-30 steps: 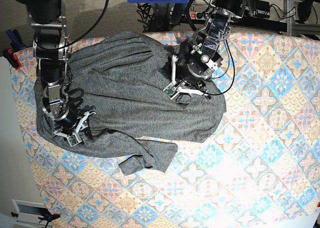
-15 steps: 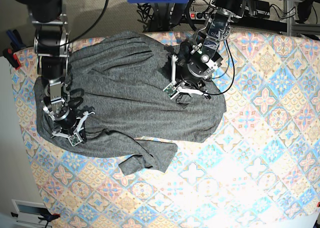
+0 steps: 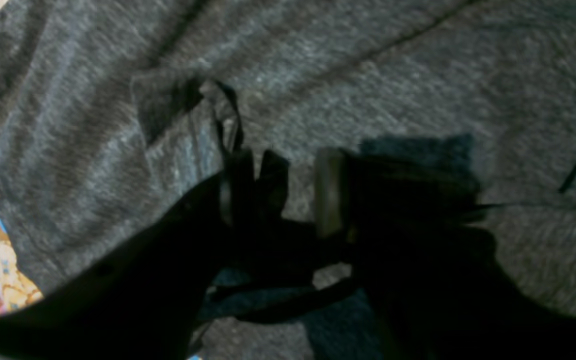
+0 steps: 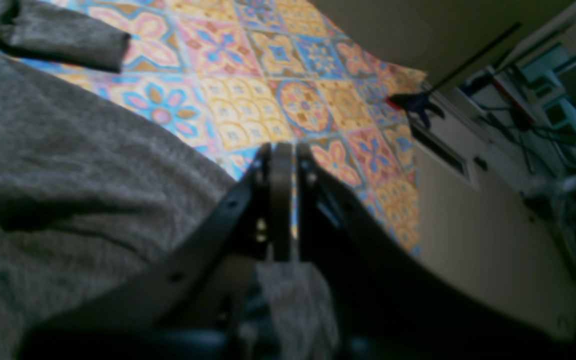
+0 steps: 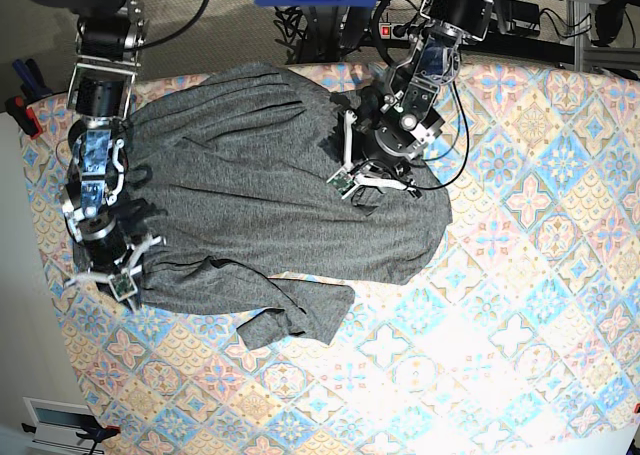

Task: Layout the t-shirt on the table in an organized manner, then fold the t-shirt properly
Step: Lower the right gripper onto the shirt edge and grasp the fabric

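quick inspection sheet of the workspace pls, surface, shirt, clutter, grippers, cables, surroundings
surface: table under a pastel floral tile cloth, bare on the base view's right third
job's things: t-shirt spread but wrinkled, one sleeve bunched at its near edge
clutter: nothing seen
grippers: left gripper low over the shirt, jaws apart, a fold of fabric at one jaw; right gripper at the shirt's edge, jaws almost together, no cloth visibly between them
cables: black cable looping beside the left arm
surroundings: power strip and wiring beyond the far edge
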You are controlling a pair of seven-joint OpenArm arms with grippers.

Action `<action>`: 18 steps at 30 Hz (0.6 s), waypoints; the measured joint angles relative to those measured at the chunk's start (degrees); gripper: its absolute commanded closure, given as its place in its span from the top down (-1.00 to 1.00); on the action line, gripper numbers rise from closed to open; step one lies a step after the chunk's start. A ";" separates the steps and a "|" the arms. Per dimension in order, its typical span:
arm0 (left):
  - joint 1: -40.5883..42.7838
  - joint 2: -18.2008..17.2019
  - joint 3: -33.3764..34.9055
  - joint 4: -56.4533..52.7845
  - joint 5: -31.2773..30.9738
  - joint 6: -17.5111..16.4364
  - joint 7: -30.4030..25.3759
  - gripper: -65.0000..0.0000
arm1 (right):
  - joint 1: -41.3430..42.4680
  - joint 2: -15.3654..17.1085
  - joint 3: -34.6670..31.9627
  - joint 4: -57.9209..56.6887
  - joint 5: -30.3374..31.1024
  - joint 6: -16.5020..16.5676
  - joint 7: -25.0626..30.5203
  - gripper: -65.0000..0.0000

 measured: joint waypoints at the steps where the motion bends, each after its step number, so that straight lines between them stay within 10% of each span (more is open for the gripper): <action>1: 0.00 0.02 0.00 0.00 0.00 0.00 0.00 -0.36 | -0.46 0.02 -0.35 -0.07 -0.50 0.02 -3.65 -0.57; 8: -0.13 0.00 0.00 -0.02 -0.02 -0.02 0.00 -0.36 | 0.13 0.00 -1.64 -1.05 -0.96 0.42 -3.45 -0.04; 14: -0.17 0.00 -0.07 -0.07 0.02 -0.02 0.02 -0.36 | 5.31 0.13 -1.68 -17.40 -1.97 1.29 -1.20 0.02; 18: -0.20 -0.02 -0.02 -0.09 0.00 -0.09 0.00 -0.36 | 16.76 0.42 -1.36 -28.79 -0.68 5.49 9.57 0.02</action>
